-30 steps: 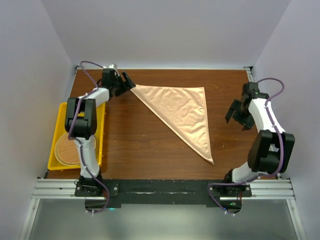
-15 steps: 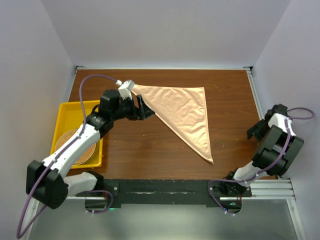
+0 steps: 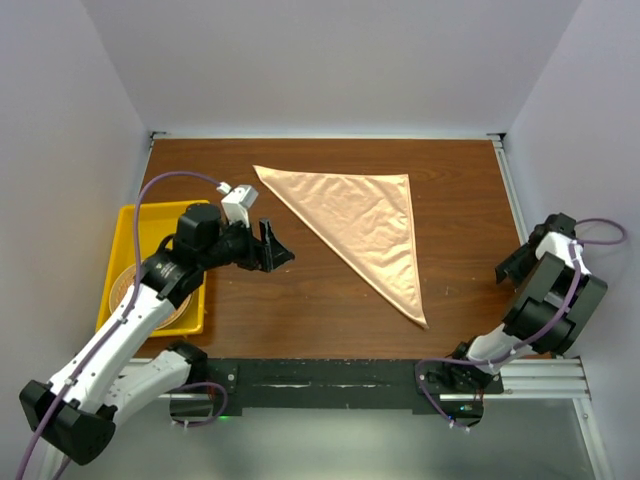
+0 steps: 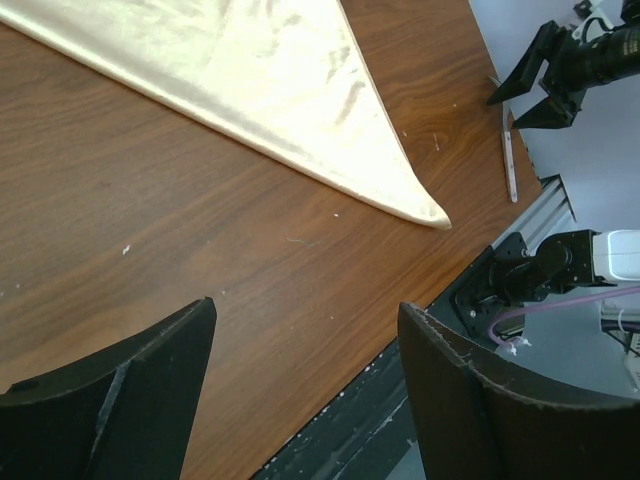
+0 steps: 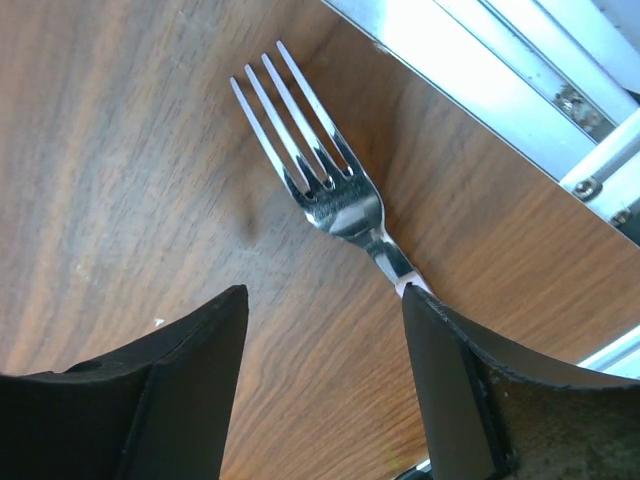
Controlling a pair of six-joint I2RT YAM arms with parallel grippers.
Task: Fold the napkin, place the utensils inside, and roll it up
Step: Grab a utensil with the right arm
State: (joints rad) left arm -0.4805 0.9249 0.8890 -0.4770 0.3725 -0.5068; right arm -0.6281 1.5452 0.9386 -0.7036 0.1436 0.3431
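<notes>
Fork (image 5: 335, 205) lies at the right edge of the table (image 3: 300, 300), well away from the folded napkin (image 3: 365, 225) in the middle, so I should lower my open right gripper (image 5: 325, 300) straight over its thin neck, while the left gripper (image 4: 305, 320) hovers open.

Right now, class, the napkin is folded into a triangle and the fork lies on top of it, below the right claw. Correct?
No. The fork lies on the bare table, apart from the folded napkin, below the right claw; the right wrist view shows it.

peach napkin (image 3: 365, 222) lies folded triangular on table (image 3: 300, 300)
</notes>
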